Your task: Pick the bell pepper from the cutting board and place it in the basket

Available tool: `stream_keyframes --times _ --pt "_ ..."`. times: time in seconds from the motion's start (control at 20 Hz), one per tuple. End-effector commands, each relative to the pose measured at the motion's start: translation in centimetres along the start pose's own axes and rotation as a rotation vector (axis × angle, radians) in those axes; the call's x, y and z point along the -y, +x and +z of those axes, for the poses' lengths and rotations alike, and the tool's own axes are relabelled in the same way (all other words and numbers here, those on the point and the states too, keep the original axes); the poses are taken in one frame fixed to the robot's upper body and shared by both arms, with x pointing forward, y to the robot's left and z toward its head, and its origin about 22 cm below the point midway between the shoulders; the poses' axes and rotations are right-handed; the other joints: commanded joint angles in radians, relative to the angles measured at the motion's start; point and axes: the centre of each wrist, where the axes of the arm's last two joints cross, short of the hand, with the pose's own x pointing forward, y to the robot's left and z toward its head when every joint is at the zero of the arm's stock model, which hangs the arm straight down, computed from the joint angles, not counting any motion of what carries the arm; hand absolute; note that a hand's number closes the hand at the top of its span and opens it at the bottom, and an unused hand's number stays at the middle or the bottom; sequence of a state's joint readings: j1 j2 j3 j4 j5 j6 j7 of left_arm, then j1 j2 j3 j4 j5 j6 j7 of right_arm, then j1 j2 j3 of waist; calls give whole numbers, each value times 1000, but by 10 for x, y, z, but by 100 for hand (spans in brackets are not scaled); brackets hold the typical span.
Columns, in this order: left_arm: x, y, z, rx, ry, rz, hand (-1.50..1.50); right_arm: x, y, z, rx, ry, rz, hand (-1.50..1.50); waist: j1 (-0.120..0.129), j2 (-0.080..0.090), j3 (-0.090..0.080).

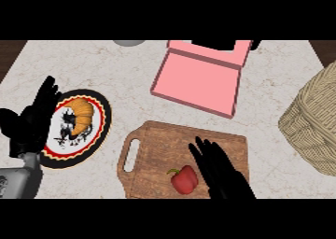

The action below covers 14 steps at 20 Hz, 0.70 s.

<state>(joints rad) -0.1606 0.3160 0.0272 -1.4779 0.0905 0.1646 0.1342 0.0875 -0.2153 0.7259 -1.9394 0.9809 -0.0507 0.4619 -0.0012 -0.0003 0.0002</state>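
Note:
A red bell pepper (185, 179) with a short stem lies on the wooden cutting board (172, 140), near the board's front edge. My right hand (222, 172) is over the board just right of the pepper, fingers straight and pointing away from me, open; it does not quite touch the pepper's right side. A woven wicker basket (319, 122) stands at the right edge of the counter, partly cut off by the view. My left hand (27, 122) is held open at the left edge, fingers up, beside a plate.
A black-rimmed plate (101, 125) with a croissant (80, 115) sits left of the board. A pink box (198, 81) with its lid open lies behind the board. A grey round object (129, 42) shows at the counter's far edge.

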Motion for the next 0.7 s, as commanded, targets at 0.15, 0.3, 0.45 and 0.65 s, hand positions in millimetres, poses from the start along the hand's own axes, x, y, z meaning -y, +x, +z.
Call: stream_keyframes --times 0.15,0.3,0.45,0.65 --pt "-1 4 4 -2 14 -6 0 -17 -4 6 29 -6 -19 -150 0 -1 0" --pt "-5 -18 0 -1 -6 -2 0 -17 -10 -8 30 -3 -18 -150 0 0 0" --pt "14 -3 -9 1 -12 6 0 -43 1 1 20 -16 -17 -150 -1 0 0" --pt "17 -9 9 8 2 -2 0 -52 -23 -14 -2 -4 -3 -150 3 0 0"
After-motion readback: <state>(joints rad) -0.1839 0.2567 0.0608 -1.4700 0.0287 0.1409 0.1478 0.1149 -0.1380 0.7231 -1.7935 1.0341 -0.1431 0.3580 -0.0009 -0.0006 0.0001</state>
